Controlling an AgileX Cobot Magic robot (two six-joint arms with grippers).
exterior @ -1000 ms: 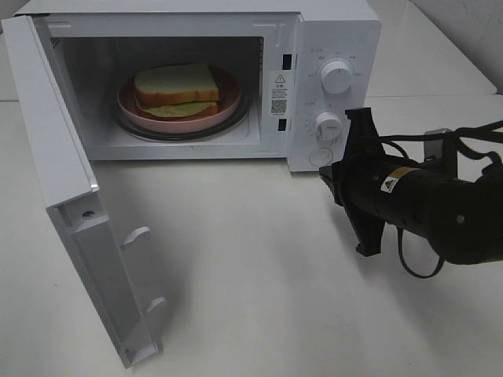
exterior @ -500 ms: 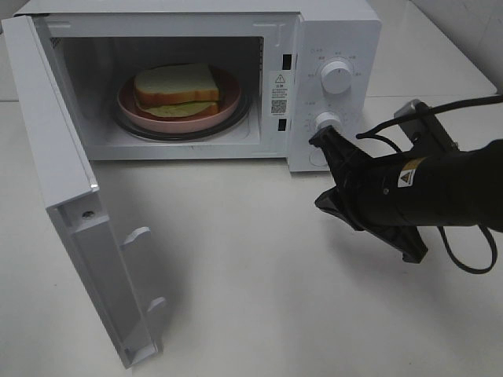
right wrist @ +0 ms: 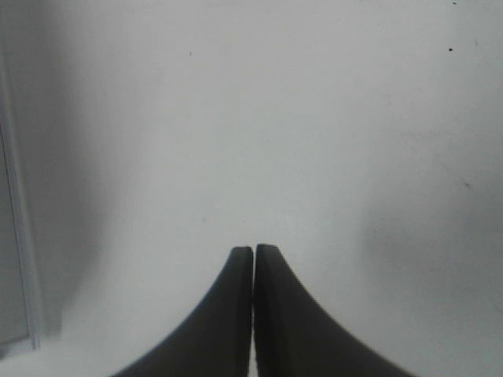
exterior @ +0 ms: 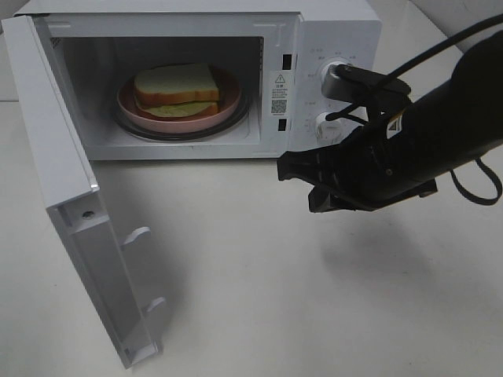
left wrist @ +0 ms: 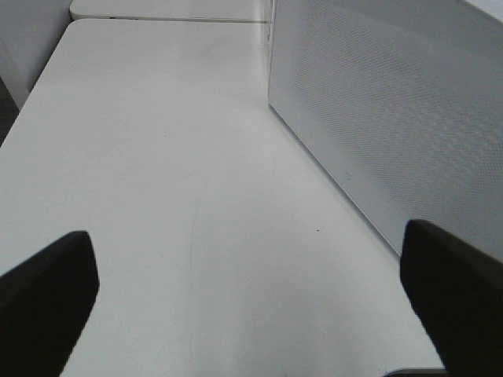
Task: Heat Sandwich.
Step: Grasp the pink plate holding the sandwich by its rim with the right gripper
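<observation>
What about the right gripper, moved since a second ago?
Yes. The right gripper moved left across the front of the microwave control panel, toward the open cavity.

The sandwich lies on a plate inside the microwave, whose door stands open at left.

The right gripper and its arm are matte black, with thin black cables, a grey bracket and a label (print unreadable).

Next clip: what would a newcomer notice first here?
The microwave stands with its door swung wide open on the left, and the sandwich sits on a pink plate inside. In front of it, at right, the right claw hangs shut and empty above the table.
</observation>
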